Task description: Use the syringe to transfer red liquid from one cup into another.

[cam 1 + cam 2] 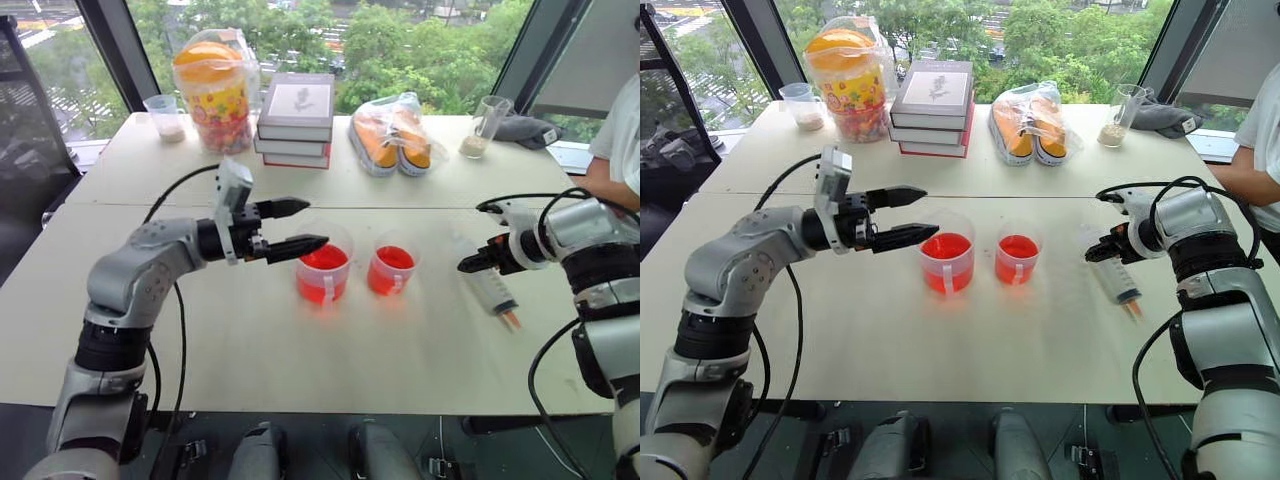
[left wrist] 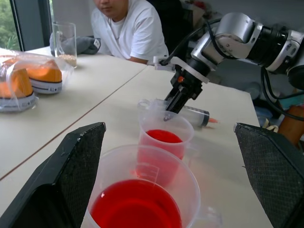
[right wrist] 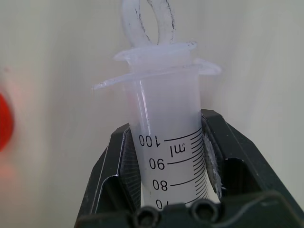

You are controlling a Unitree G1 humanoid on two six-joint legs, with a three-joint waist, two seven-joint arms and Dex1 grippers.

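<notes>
A robot stood at a pale table (image 1: 200, 340) with two clear cups of red liquid side by side near the middle: a larger cup (image 1: 323, 268) on its left and a smaller cup (image 1: 392, 268) just beside it on the right. The syringe (image 1: 487, 285) lay flat on the table, well to the right of both cups, its orange-red tip pointing toward the robot. The right gripper (image 1: 468, 264) had its two black fingers clamped on the syringe's clear barrel close to the flanged plunger end, as the right wrist view showed with the scale marks between the fingers. The left gripper (image 1: 292, 227) hovered level just left of the larger cup, its fingers spread wide apart and holding nothing. The step in hand looked like the pickup of the syringe, which was not yet lifted. The next move would likely call for raising it, tipping the tip downward and bringing it over one of the cups without knocking either, since the smaller cup stood between the syringe and the larger one. At the far side of the table stood a stack of books (image 1: 296, 118), a candy jar (image 1: 213, 93), bagged shoes (image 1: 394, 135) and two clear cups with beige powder, well away. A person (image 1: 620, 150) sat at the far right corner.
</notes>
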